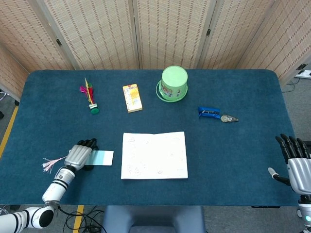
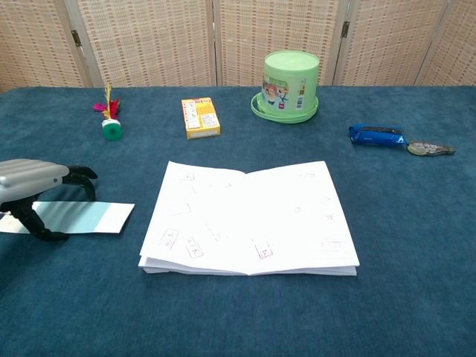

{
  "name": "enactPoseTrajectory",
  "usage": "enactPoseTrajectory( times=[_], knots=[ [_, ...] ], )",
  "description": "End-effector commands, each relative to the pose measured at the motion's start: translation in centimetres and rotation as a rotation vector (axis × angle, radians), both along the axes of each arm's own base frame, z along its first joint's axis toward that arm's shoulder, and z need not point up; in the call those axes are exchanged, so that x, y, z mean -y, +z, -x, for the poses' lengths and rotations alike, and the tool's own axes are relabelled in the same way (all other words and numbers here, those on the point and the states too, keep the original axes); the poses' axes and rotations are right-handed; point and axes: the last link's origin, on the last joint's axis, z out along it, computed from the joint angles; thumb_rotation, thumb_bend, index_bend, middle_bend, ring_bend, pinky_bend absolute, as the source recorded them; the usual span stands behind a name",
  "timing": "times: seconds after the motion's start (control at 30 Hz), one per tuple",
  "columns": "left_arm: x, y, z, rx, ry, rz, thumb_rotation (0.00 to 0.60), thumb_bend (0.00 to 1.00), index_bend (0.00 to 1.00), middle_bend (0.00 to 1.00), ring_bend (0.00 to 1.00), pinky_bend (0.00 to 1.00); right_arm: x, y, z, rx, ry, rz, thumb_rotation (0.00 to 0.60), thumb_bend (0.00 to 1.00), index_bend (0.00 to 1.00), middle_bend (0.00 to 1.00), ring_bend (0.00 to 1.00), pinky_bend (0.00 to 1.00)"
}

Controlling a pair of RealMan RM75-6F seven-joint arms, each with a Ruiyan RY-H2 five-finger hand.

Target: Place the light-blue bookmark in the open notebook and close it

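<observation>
The dark-blue felt-covered table (image 1: 243,160) is seen bearing the open white paper notebook (image 2: 248,216), lying flat with both pages showing. Left of the notebook, the silver-and-black left hand (image 2: 33,186) is arched over the flat light-blue paper bookmark (image 2: 89,218), fingertips down at its edges, though an actual grasp cannot be told. Far right of the notebook, the right hand (image 1: 294,162) is held released, fingers straight

The left hand (image 1: 79,156) covers the light-blue bookmark's (image 1: 102,158) left end, so contact cannot be told.
</observation>
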Motion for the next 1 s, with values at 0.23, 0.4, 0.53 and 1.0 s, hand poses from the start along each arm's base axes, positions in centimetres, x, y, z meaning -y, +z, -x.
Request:
enactPoseTrajectory(
  times=[0.23, 0.4, 0.53, 1.0],
  knots=[
    [0.0, 0.2, 0.2, -0.006, -0.003, 0.002, 0.600, 0.27, 0.44, 0.09, 0.14, 0.18, -0.1, 0.2, 0.0, 0.003, -0.002, 0.009, 0.600, 0.12, 0.00, 0.06, 0.00, 0.04],
    [-0.3, 1.1, 0.0, 0.011, -0.013, -0.035, 0.600, 0.27, 0.44, 0.09, 0.14, 0.18, -0.2, 0.2, 0.0, 0.003, 0.002, 0.012, 0.600, 0.12, 0.00, 0.06, 0.00, 0.04],
    [-0.6, 2.5, -0.2, 0.010, -0.040, -0.069, 0.600, 0.27, 0.44, 0.09, 0.14, 0.18, -0.2, 0.3, -0.1, 0.001, 0.004, 0.012, 0.600, 0.12, 0.00, 0.06, 0.00, 0.04],
    [-1.1, 6.2, -7.2, 0.050, -0.399, -0.066, 0.600, 0.27, 0.45, 0.10, 0.14, 0.18, 0.1, 1.6, -1.2, -0.033, 0.041, 0.037, 0.600, 0.12, 0.00, 0.06, 0.00, 0.04]
  ],
)
